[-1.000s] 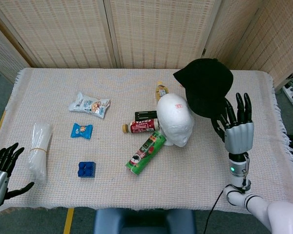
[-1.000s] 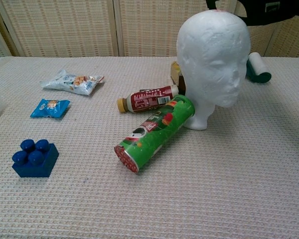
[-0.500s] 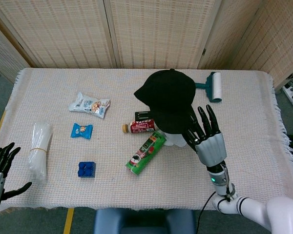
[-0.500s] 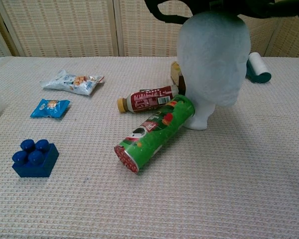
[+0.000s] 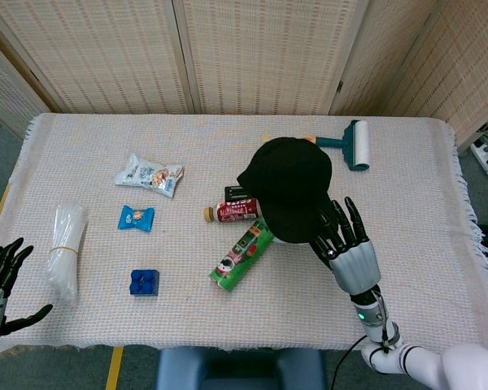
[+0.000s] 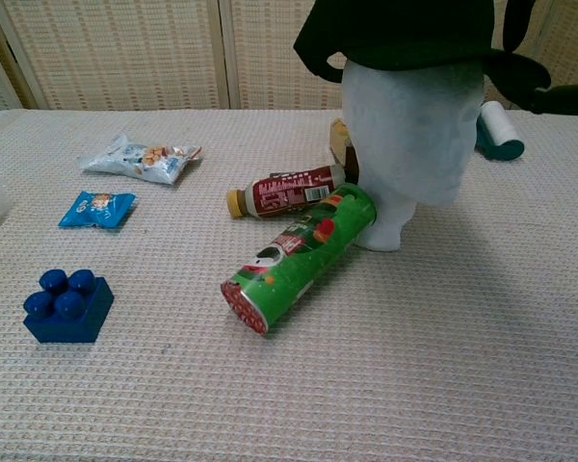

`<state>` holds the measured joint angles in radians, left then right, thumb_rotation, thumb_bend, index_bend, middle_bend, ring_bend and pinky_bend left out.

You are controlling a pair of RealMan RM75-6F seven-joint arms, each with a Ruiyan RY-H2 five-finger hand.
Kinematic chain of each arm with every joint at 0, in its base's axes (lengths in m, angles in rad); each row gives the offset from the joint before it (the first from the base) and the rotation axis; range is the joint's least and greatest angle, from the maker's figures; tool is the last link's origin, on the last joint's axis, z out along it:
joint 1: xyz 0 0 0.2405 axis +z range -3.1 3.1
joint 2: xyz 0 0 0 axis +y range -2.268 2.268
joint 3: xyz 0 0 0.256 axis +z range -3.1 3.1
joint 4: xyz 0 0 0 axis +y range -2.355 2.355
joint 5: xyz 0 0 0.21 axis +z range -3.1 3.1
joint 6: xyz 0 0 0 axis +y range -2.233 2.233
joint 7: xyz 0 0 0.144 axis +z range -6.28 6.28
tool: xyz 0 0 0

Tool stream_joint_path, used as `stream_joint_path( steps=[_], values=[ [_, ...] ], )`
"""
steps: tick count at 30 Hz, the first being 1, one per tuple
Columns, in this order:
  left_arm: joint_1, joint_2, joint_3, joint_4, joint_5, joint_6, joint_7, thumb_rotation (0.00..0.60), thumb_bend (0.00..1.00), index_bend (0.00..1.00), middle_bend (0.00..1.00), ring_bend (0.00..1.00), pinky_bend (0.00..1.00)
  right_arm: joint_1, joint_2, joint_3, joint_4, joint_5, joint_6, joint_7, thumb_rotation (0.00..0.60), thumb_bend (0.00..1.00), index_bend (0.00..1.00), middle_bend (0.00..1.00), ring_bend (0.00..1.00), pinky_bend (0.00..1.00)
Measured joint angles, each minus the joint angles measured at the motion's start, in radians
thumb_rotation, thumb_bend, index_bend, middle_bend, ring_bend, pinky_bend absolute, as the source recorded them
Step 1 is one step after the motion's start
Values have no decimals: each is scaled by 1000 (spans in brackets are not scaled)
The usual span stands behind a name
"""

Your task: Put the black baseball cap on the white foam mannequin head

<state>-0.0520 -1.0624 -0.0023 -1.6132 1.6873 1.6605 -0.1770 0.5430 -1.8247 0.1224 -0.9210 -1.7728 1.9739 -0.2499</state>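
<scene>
The black baseball cap (image 5: 287, 185) sits on top of the white foam mannequin head (image 6: 409, 135), which stands upright near the table's middle. In the head view the cap hides the foam head. The cap (image 6: 405, 29) covers the crown down to the brow, with its brim sticking out to the right. My right hand (image 5: 346, 244) is just right of and nearer than the cap, fingers fanned, and pinches the brim edge; its dark fingers (image 6: 566, 96) show at the brim in the chest view. My left hand (image 5: 2, 280) hovers off the table's near left corner, fingers apart and empty.
A green chip can (image 5: 242, 256) lies against the foam head's base, with a red bottle (image 5: 232, 212) behind it. A lint roller (image 5: 350, 146) lies at the back right. Left of centre are a snack bag (image 5: 149, 174), a blue packet (image 5: 136, 218), a blue block (image 5: 144, 282) and a plastic bundle (image 5: 67, 248).
My right hand carried the cap from the right, over the foam head, and lowered it onto the crown. The left hand has barely moved.
</scene>
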Motion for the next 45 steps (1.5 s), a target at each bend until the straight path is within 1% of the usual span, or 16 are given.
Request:
stream_joint_path(
  steps=[6, 8, 9, 10, 11, 12, 14, 15, 16, 22, 29, 33, 35, 38, 42, 45],
  values=[
    [-2, -3, 0, 2, -2, -6, 3, 600, 129, 3, 0, 0, 27, -28, -30, -4, 63, 13, -2, 44, 600, 353, 877, 267, 0, 0],
    [-3, -3, -1, 2, -4, -7, 3, 600, 128, 3, 0, 0, 27, -31, -38, -4, 80, 13, -1, 54, 600, 326, 826, 261, 0, 0],
    [-3, -3, -2, 2, -4, -6, 3, 600, 128, 3, 0, 0, 27, -34, -40, -5, 89, 12, 0, 58, 600, 304, 755, 245, 0, 0],
    [-2, -3, -3, 2, -5, -6, 2, 600, 128, 3, 0, 0, 27, -37, -39, -5, 93, 12, -1, 58, 600, 282, 650, 217, 0, 0],
    [-2, -3, -3, 2, -7, -6, 1, 600, 128, 4, 0, 0, 27, -40, -38, -6, 95, 12, -2, 56, 600, 257, 483, 168, 0, 0],
    [-2, -3, -4, 3, -8, -6, 0, 600, 128, 5, 0, 0, 27, -46, -33, -8, 92, 13, -6, 54, 600, 237, 284, 108, 0, 0],
    [-3, -4, -5, 7, -7, -4, -2, 600, 129, 9, 0, 0, 27, -53, -23, -10, 80, 14, -10, 45, 600, 211, 76, 50, 0, 0],
    [-3, -4, -6, 9, -7, -3, -2, 600, 129, 10, 0, 0, 28, -59, -15, -11, 67, 15, -13, 38, 600, 194, 22, 27, 0, 0],
    [-3, -5, -5, 9, -7, -4, -1, 600, 128, 11, 0, 0, 27, -63, -8, -13, 54, 16, -16, 30, 600, 175, 1, 12, 0, 0],
    [-4, -7, -5, 10, -7, -6, 1, 600, 128, 19, 0, 0, 26, -106, 69, -39, -80, 19, -49, -37, 600, 110, 0, 0, 0, 0],
    [-3, -8, -6, 11, -9, -7, 4, 600, 129, 19, 0, 0, 27, -193, 197, -95, -218, -1, -59, -106, 600, 106, 0, 0, 0, 0],
    [-5, -4, -3, 9, -13, -19, 10, 600, 128, 19, 0, 0, 27, -263, 280, -120, -300, 14, -48, -125, 600, 106, 0, 0, 0, 0],
    [-6, -1, 0, 6, -16, -30, 15, 600, 129, 20, 0, 0, 28, -291, 317, -127, -354, 42, -52, -126, 600, 106, 0, 0, 0, 0],
    [-10, 0, 5, 7, -23, -55, 28, 600, 128, 21, 0, 0, 27, -337, 392, -139, -477, 114, -77, -117, 600, 109, 0, 0, 0, 0],
    [-14, -4, 8, 9, -37, -78, 67, 600, 128, 21, 0, 0, 27, -405, 525, -151, -653, 269, -152, -74, 600, 110, 0, 0, 0, 0],
    [-16, -15, 8, 12, -44, -86, 95, 600, 128, 23, 0, 0, 26, -455, 606, -163, -689, 342, -214, -23, 600, 110, 0, 0, 0, 0]
  ],
)
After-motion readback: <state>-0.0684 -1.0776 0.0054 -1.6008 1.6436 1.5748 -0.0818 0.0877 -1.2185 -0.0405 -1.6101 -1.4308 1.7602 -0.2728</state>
